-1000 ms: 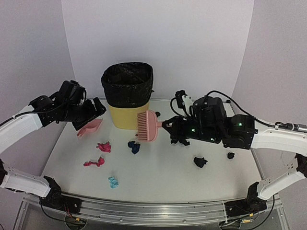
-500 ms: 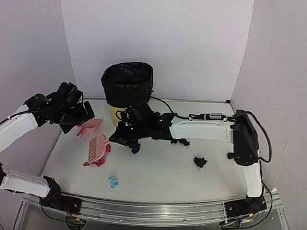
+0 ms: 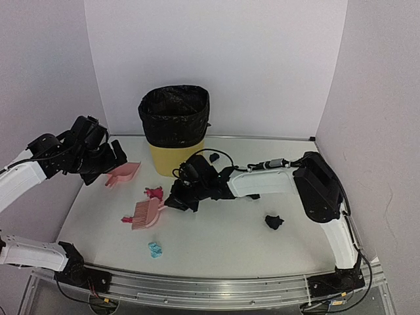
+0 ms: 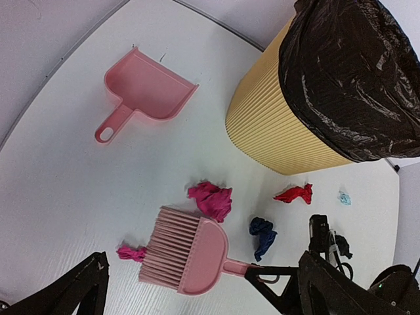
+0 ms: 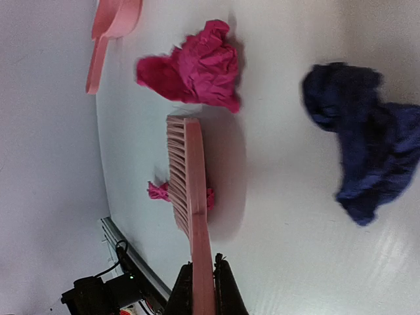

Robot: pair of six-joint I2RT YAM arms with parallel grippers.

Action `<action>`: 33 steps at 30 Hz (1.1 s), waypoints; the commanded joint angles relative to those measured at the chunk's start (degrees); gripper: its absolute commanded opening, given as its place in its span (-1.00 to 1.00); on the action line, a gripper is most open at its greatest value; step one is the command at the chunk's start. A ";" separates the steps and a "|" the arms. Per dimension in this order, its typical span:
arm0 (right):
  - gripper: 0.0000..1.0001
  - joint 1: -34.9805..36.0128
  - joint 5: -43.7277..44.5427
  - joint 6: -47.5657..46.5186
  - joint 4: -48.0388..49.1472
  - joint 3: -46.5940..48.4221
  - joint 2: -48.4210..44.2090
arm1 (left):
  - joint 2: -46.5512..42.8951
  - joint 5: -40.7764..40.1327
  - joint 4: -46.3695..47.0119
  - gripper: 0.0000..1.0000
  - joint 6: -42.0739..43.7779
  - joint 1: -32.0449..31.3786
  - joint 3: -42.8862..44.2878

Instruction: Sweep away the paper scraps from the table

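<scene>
**Sweeping barely begun: scraps scattered, dustpan empty**

The right tool (image 5: 202,275) is pinched tight on the handle of the pink brush (image 3: 147,213). The brush lies low over the surface (image 3: 223,243), toward the front-left corner. A small pink scrap (image 5: 157,191) sits right at its bristles, and a larger pink wad (image 5: 193,69) lies just beyond the brush head, toward the back edge. Neither looks gathered into a pile yet.

The left tool (image 3: 115,163) hangs over the left edge with its fingers spread wide and nothing between them. The pink dustpan (image 4: 147,88) lies unheld near the back-left corner, beside the yellow bin (image 4: 328,98) with its black liner. The pan's scoop is bare, so none of the paper scraps have been collected in it.

The other scraps are spread about the surface:
- A navy wad (image 4: 262,236) lies just right of the brush.
- A red wad (image 4: 293,193) lies near the foot of the bin.
- A light-blue wad (image 3: 155,249) sits close to the front edge.
- A black wad (image 3: 273,222) lies well apart, toward the right side.

By my reading the task is at an early stage. One stroke is working on the pink pieces, and every wad in view is on the surface. Whether any have already gone into the bin cannot be told, because its inside is dark. What seems left is to herd the wads together, bring the dustpan up to them, and tip the load into the bin.
</scene>
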 commanded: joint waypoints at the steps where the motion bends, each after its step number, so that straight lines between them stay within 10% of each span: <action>1: -1.00 -3.86 3.56 2.01 -2.79 -10.18 -10.18 | 1.94 0.81 3.09 0.99 1.91 -0.01 0.29; 10: -1.00 -7.69 10.57 -4.18 -9.88 -29.25 -31.62 | 3.90 1.84 5.33 0.99 3.44 0.06 -0.08; 16: -1.00 -7.73 5.27 -8.40 -12.39 -26.12 -37.87 | 5.27 2.28 6.27 0.99 4.40 0.07 -0.03; 24: -1.00 -4.71 -6.33 -7.94 -5.91 -7.23 -22.47 | 4.46 2.01 6.59 0.99 4.64 0.05 -0.04; 33: -1.00 -4.78 3.18 -5.29 -5.03 14.75 -0.22 | 1.62 2.72 5.79 0.99 3.89 0.08 -1.79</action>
